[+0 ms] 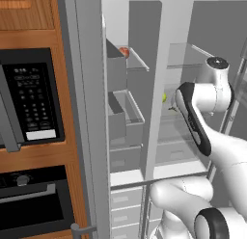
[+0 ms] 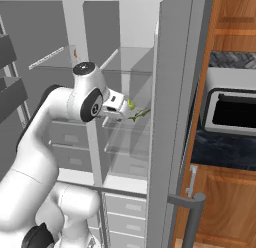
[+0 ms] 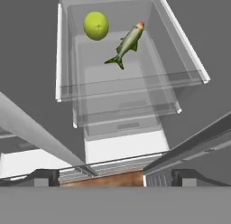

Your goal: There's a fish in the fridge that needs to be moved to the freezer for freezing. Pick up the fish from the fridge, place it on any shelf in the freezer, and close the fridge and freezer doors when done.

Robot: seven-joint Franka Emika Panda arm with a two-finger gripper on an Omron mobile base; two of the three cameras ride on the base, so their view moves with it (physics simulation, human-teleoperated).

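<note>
In the hand view I see the fish (image 3: pixel 127 44) lying on a clear fridge shelf (image 3: pixel 135 83) beside a green fruit (image 3: pixel 95 25); the left base view hides it behind the arm. My end effector (image 3: pixel 115 177) stands wide open, holding nothing.

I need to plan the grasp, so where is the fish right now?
In the hand view the fish lies on a clear glass shelf in the fridge, just right of a green lime.
</note>
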